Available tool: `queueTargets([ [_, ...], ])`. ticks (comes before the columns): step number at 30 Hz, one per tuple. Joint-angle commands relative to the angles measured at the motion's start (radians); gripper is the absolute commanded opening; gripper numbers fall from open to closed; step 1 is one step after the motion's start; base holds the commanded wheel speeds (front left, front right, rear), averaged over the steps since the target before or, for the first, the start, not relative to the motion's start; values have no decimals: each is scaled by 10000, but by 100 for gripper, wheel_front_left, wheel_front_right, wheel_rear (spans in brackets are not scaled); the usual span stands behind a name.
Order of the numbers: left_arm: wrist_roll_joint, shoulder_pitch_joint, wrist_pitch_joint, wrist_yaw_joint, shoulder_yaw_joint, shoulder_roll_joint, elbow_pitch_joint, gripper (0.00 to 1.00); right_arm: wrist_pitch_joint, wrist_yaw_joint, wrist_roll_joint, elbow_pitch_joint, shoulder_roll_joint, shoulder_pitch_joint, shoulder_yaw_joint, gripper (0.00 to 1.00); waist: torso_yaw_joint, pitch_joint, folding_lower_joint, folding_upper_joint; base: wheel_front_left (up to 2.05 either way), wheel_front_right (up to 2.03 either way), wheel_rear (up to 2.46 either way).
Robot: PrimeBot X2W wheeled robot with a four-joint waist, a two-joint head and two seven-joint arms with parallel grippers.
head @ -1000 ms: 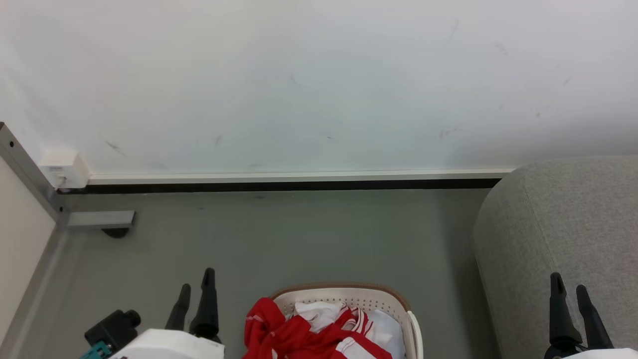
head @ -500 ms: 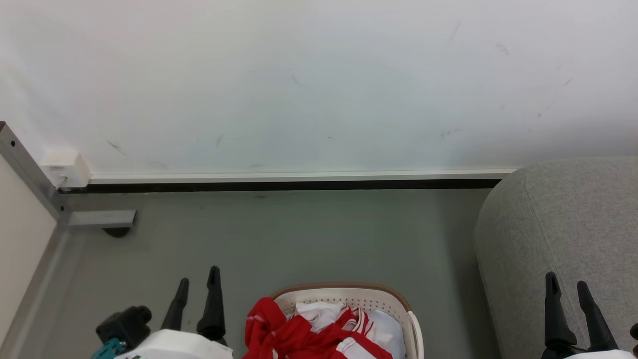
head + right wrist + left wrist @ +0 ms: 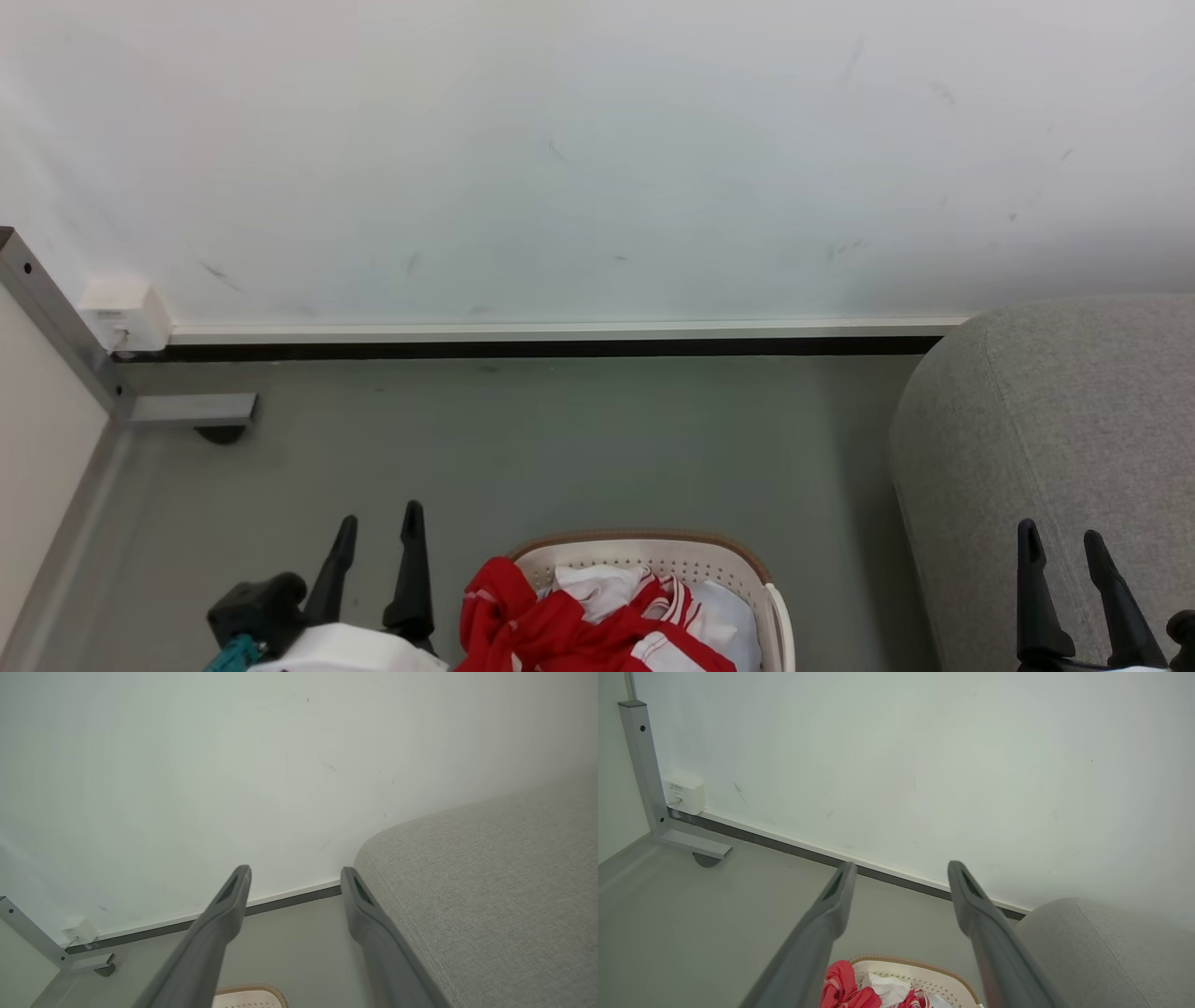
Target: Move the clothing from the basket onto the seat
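1. Your left pincer (image 3: 380, 516) is released, jaws spread wide and grasping nothing. It hovers over the floor (image 3: 560, 439), just left of the basket (image 3: 653, 541).
2. Your right pincer (image 3: 1060, 534) is released too and empty. In the head view its fingers point up against the seat (image 3: 1055, 411).
3. The clothing (image 3: 541, 630) lies crumpled in the basket, red with white stripes, and covers the left rim.
4. The seat stands right of the basket, apart from it, its far end at the wall (image 3: 597, 159).
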Motion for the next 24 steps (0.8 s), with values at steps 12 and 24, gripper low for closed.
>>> queueTargets([
  [12, 1333, 35, -350, 135, -179, 90, 65, 100, -353, -16, -962, 180, -121, 49, -39, 100, 16, -40, 0, 0, 0, 0, 0],
  [24, 1830, 110, -588, 51, -403, 97, 274, 100, -590, -18, -1292, 402, -124, 101, 40, 100, 54, -85, 0, 0, 0, 0, 0],
])
